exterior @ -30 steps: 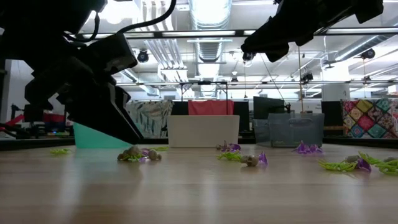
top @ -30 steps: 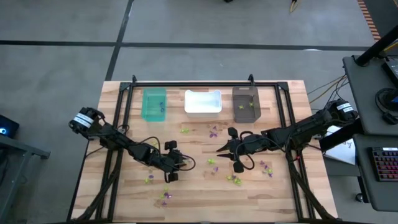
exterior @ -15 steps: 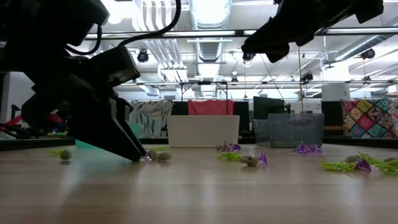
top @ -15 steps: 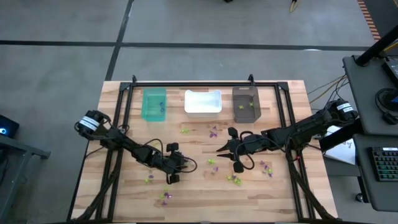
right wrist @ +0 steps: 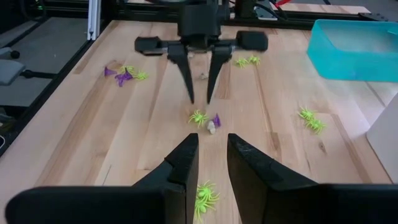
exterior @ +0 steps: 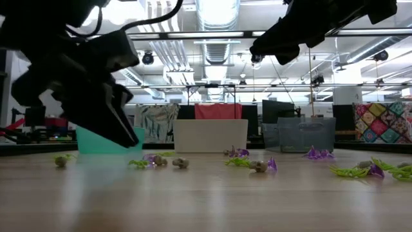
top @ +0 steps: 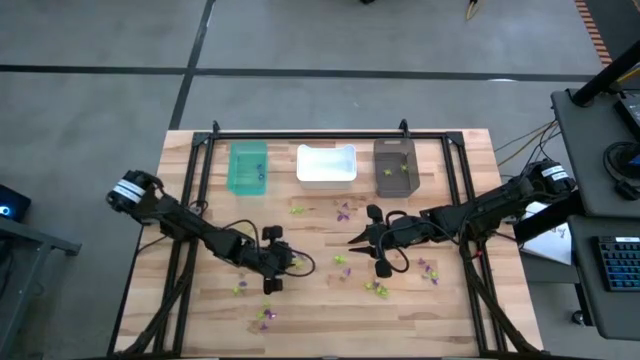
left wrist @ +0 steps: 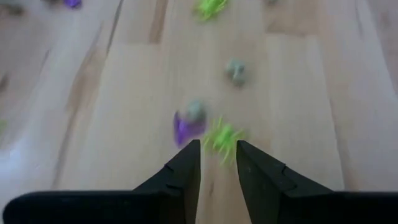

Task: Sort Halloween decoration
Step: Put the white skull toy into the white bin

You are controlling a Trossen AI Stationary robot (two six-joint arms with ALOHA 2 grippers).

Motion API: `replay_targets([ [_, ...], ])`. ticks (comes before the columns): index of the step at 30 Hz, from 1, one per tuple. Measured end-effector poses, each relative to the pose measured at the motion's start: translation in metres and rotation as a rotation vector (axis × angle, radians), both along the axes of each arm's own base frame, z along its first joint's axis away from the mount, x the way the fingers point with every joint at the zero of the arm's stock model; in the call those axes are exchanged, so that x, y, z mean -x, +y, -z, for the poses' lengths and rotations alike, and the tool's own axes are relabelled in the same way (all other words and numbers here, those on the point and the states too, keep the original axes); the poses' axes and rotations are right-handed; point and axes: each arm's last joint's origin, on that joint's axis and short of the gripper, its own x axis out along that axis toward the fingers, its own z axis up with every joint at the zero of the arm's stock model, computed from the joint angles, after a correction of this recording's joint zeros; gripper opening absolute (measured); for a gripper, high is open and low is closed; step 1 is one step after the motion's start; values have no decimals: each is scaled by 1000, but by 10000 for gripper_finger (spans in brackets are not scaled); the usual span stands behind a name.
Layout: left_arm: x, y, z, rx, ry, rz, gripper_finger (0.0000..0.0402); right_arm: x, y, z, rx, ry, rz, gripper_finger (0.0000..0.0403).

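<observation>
Halloween decoration (top: 300, 266) lies uncovered; left hand (top: 268, 278), fingers parted and empty, has lifted.

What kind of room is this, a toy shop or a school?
Probably neither: it looks like a robot lab or workshop. Bare pipes and ducts run along the ceiling, two robot arms work at a wooden table, and a desk with a keyboard stands beside it.

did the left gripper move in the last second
Yes. In the low view the left gripper has lifted off the table, clear of the trinkets.
</observation>
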Motion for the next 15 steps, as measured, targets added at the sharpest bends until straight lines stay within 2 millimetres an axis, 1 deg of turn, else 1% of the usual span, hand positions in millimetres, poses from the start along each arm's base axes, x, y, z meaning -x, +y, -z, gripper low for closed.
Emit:
replay_targets([
  [3, 11, 1, -11, 16, 71, -14, 86, 0, 0, 0, 0, 0, 0, 75],
  [8, 31, 1, -19, 44, 174, -42, 89, 0, 0, 0, 0, 0, 0, 75],
  [11, 41, -1, -20, 34, 227, -50, 106, 0, 0, 0, 0, 0, 0, 75],
  [15, 48, -5, -20, 31, 255, -40, 143, 0, 0, 0, 0, 0, 1, 75],
])
